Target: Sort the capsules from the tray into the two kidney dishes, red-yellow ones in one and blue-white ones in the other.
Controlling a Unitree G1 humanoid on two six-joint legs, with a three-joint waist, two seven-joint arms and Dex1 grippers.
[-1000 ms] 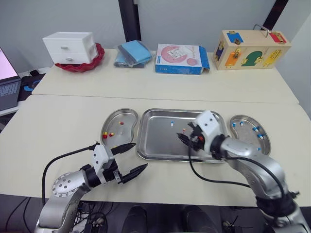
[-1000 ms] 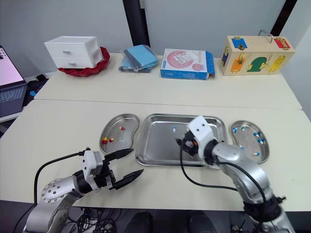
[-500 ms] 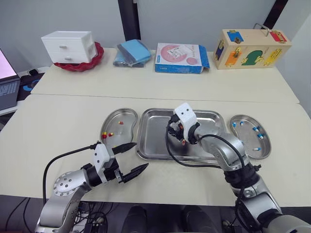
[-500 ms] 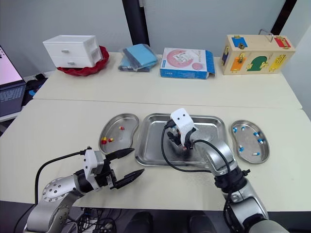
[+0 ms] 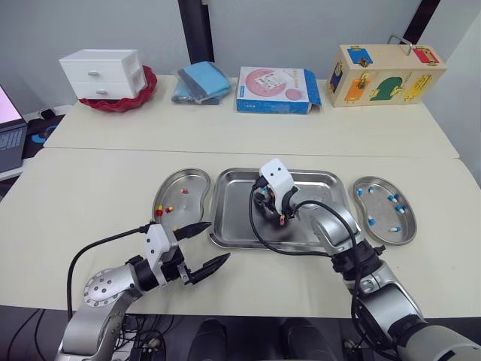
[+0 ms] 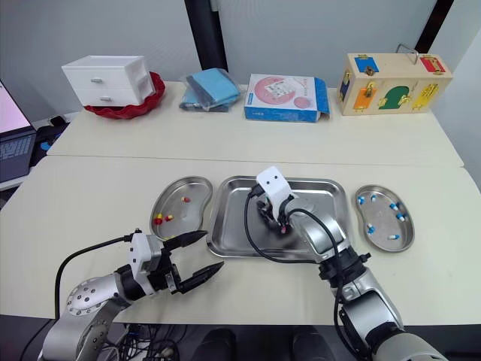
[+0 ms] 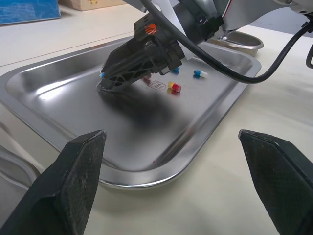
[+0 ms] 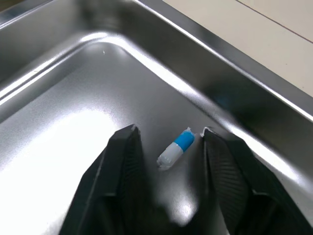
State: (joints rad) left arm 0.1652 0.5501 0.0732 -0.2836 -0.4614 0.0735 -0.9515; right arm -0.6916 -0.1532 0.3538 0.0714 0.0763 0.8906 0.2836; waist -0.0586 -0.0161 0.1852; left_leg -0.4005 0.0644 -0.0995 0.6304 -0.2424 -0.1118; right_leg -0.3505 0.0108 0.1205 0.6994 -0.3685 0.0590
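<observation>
Currently targeted capsule: a blue-white capsule [image 8: 176, 148] lying flat on the floor of the tray [image 5: 225, 229], a little toward 9 o'clock from the tray's middle.
Right gripper: the right gripper [image 8: 169, 132] is down inside the tray, fingers parted and holding nothing, one finger on each side of that capsule.
Capsule against jaws: it sits in the gap, long axis slanted across it rather than along it. The blue end is close by one finger and the white end points toward the other.
Judgement: closing would probably bear on the capsule's ends first, so it may swivel or skid on the smooth steel before it is caught.
Left gripper: the left gripper [image 5: 216, 242] is spread wide and empty over the table at 7 o'clock off the tray, well apart from the capsule. The right arm is plainly the nearer.
Destination: the right kidney dish [image 5: 383, 218], at 3 o'clock of the tray, already has blue-white ones in it.
Other dish: the left kidney dish [image 5: 184, 180], at 9 o'clock, has red-yellow ones.
Also in tray: a red-yellow capsule [image 7: 174, 87] lies near the right gripper.
</observation>
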